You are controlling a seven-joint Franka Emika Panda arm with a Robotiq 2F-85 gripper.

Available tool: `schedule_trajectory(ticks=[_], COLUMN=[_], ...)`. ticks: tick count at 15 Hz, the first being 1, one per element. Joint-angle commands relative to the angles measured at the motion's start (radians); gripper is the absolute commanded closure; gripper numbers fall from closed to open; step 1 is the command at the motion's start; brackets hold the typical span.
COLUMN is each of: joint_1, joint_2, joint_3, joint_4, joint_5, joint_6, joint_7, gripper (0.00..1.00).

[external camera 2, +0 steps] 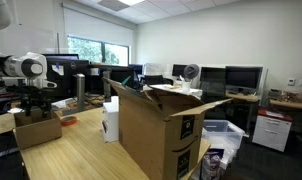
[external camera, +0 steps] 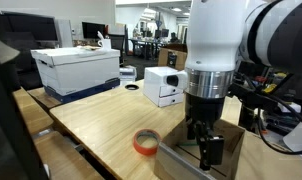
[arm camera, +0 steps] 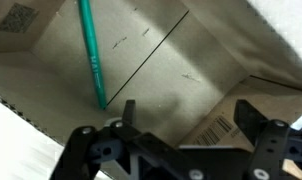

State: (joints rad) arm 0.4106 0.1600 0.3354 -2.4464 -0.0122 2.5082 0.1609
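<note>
Here I held the arm pointing straight down, gripper (external camera: 204, 152) fingers spread wide over the open cardboard box (external camera: 174, 160); the teal pen (arm camera: 91, 55) lay inside it, an orange tape roll (external camera: 145, 142) just beside

The teal pen (arm camera: 91, 50) is cut off by the wrist view's top edge.

box (arm camera: 191, 70) matt brown cardboard; pen (arm camera: 91, 50) smooth teal plastic; table (external camera: 101, 125) pale wood
</note>
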Motion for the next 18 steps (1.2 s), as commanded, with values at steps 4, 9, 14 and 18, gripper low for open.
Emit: schedule_trajectory(ticks=[4, 9, 14, 18], joint_1=[-0.002, -0.002, -0.001, 0.001], joint_2=[-0.017, -0.04, -0.057, -0.06], joint_3=[0.013, 0.021, 0.029, 0.037], joint_4=[0.004, -0.028, -0.057, -0.074], joint_5=[-0.027, -0.015, -0.003, 0.006], joint_6=[-0.013, 0.003, 0.013, 0.025], joint_7=[-0.009, 0.001, 0.01, 0.012], gripper=[0.0, 0.0, 0.0, 0.0])
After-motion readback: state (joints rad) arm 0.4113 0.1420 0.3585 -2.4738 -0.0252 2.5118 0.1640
